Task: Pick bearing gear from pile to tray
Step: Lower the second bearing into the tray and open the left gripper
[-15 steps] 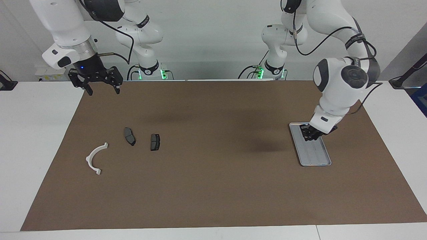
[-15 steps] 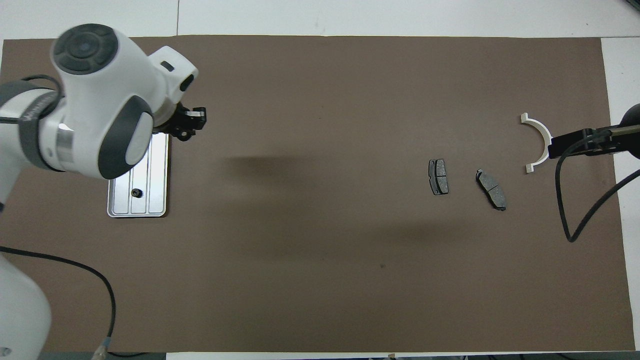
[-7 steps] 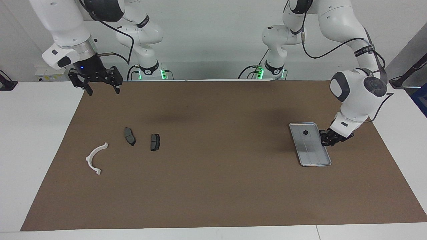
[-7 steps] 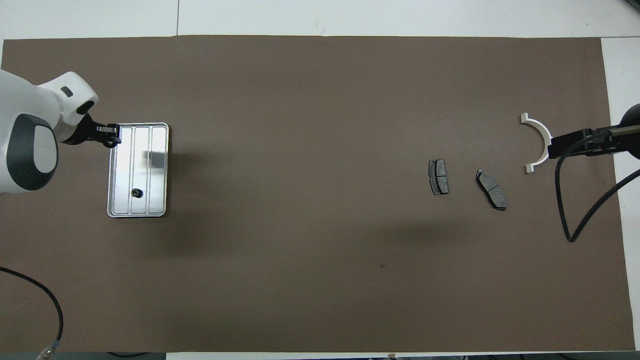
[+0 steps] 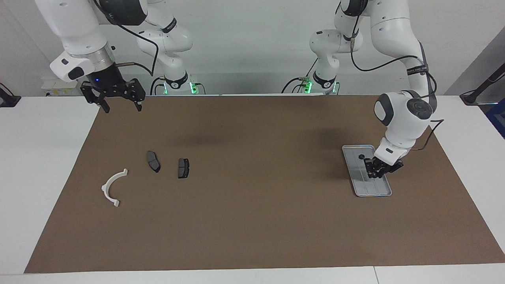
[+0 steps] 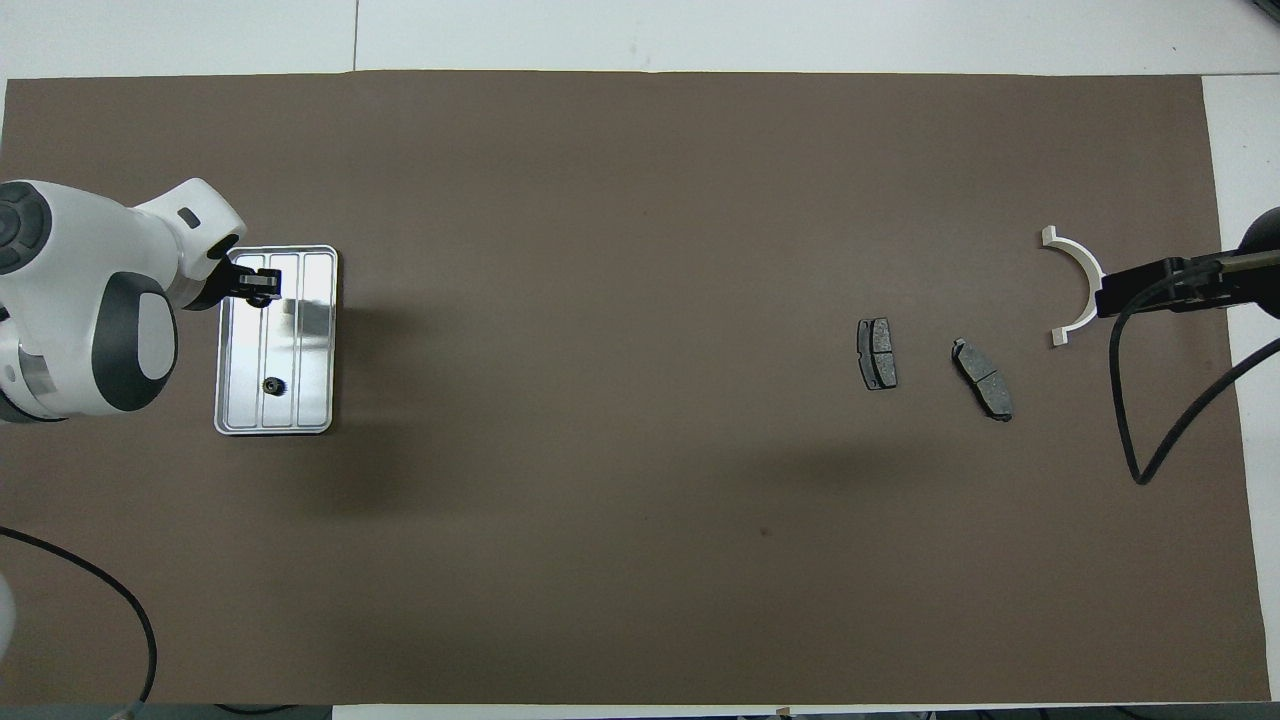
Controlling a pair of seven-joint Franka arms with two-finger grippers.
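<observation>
Small black bearing gear [image 6: 271, 386] lying in the tray [image 6: 318, 345], in its part nearer the robots, touching nothing else. Silver ridged tray on the brown mat [image 5: 252, 221] at the left arm's end of the table. Left gripper [image 5: 374, 172] low over the tray's middle, fingers partly closed, most likely holding something small. Toward the right arm's end: two dark brake pads [image 5: 153, 161] [image 5: 183, 168] and a white plastic arc [image 5: 113, 187], apart from one another. Right gripper [image 5: 119, 103] waiting above the mat's edge, fingers spread wide.

Small black gear [image 6: 270, 386] in silver tray [image 6: 318, 345]
</observation>
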